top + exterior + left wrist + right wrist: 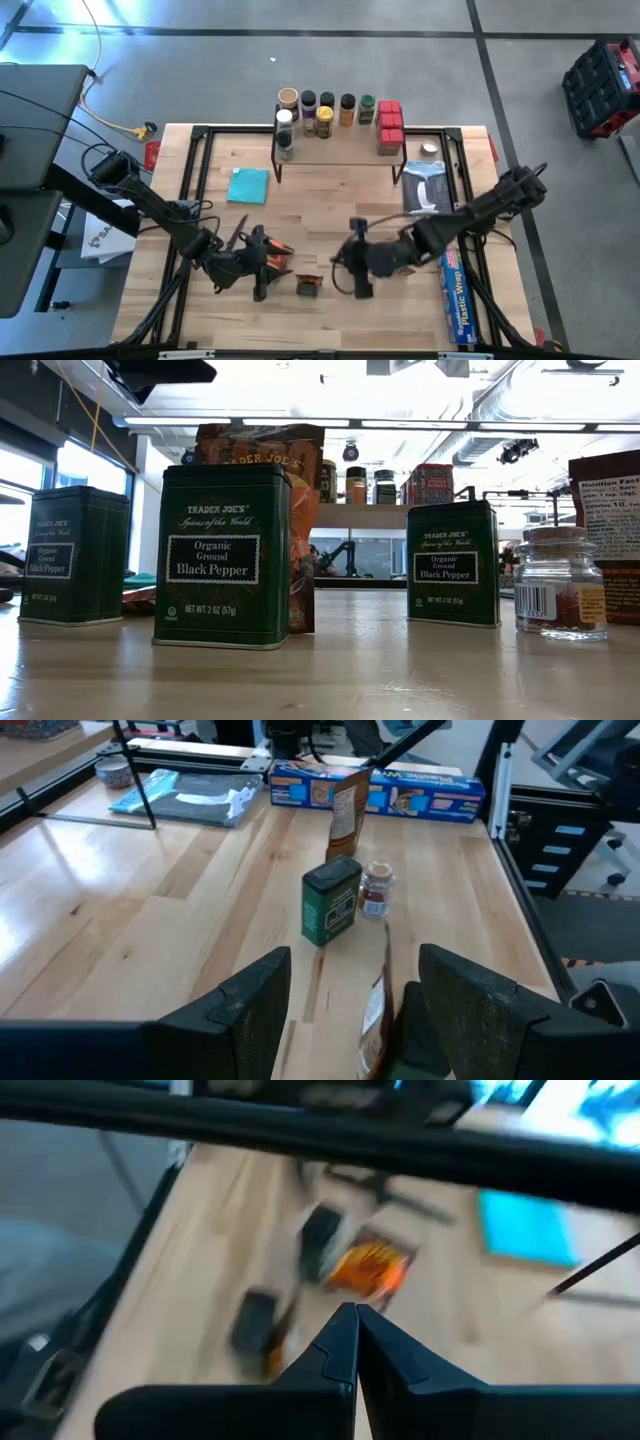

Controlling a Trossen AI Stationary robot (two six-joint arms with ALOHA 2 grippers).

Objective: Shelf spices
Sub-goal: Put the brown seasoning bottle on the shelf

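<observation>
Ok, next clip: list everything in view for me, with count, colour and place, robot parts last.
Low wooden-topped riser shelf: one, light wood, black legs, table's far edge.
Round spice jars: about eight, mixed lids, on shelf.
Red spice boxes: a stack, shelf's right end.
Dark green pepper tins: three, near front edge.
Small clear glass jar: one, beside tins.
Orange packets: two, beside tins.
Teal square cloth: one, left of centre.
Long blue plastic-wrap box: one, right edge.
Left gripper: front-left, part open, empty.
Right gripper: front-centre, shut, empty.
</observation>
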